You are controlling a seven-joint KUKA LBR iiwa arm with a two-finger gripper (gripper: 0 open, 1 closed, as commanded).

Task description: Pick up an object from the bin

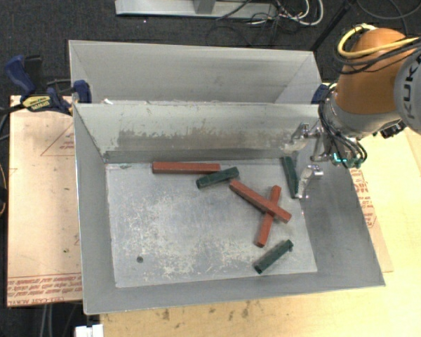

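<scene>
Six small bars lay in the grey metal bin (189, 258), most of them in its right half. Nearest the gripper (306, 177) was a slim dark green bar (289, 176), at the foot of the right wall and pointing from near to far. The gripper hung just to the right of it, low over the sloping right wall. Whether the gripper was open or closed could not be told, nor whether it touched that bar. Left of it a slanting red bar (256, 199) crossed a second red bar (266, 229). A short dark green block (273, 256) lay on the near side of the pair. Another dark green block (217, 179) sat at the slanting bar's far left end, and a long red bar (186, 167) lay along the foot of the far wall
</scene>
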